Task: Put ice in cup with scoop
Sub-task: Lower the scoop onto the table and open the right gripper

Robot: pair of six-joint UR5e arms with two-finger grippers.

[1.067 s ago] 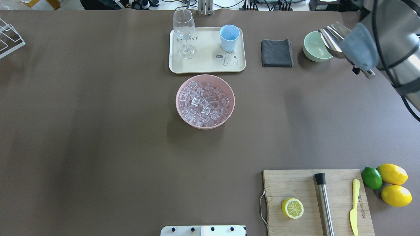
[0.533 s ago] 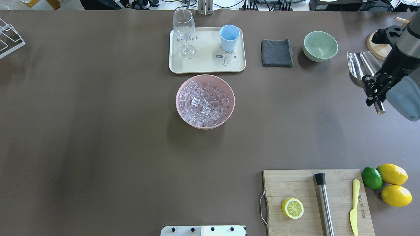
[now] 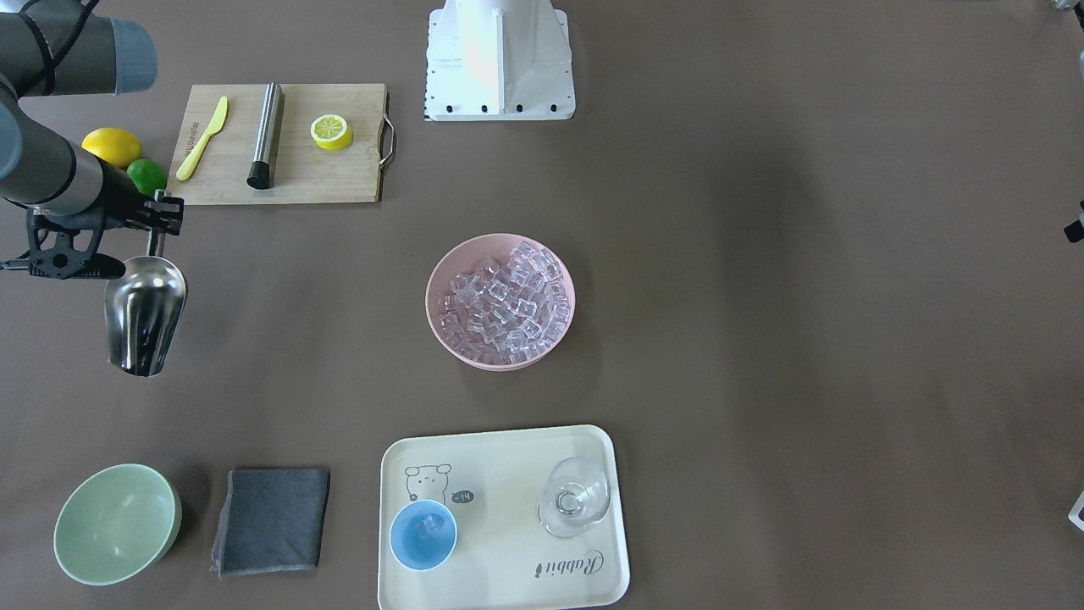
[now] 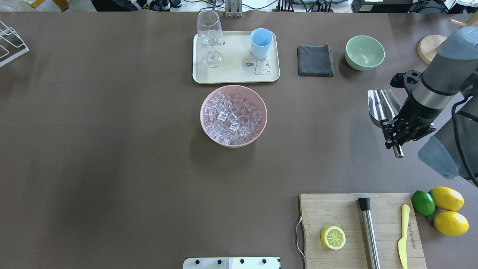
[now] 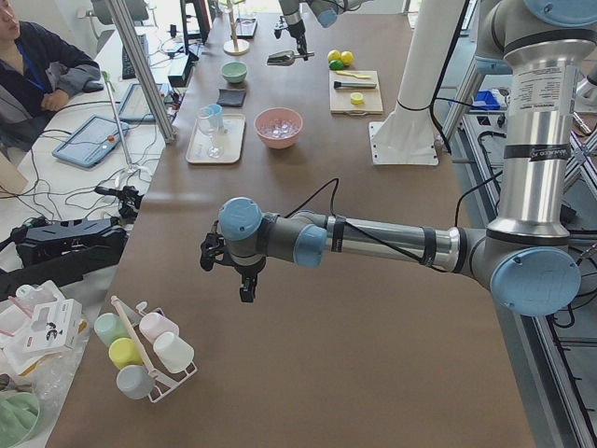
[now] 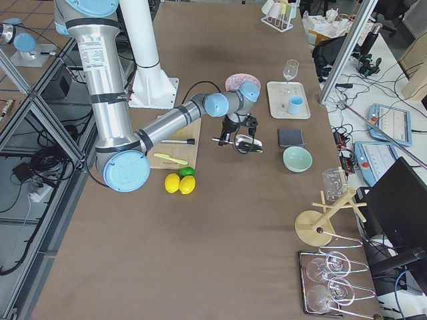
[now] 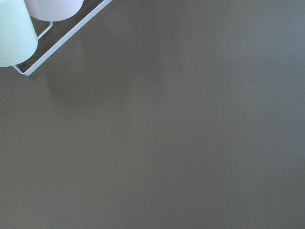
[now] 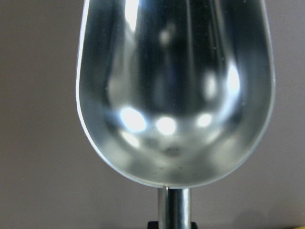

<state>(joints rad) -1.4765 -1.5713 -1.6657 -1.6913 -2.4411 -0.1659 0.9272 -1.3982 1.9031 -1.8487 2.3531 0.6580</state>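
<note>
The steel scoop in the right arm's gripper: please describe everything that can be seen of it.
The scoop is shiny stainless steel: a rounded trough-shaped pan and a thin straight handle. The pan is empty, its hollow facing up. The right gripper is shut on the handle; nothing else touches it. It seems held above the table on the robot's right, far from the pink bowl.

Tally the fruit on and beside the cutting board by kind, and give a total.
Whole lemons: 2
Lime: 1
Lemon half: 1
Total: 4
</note>
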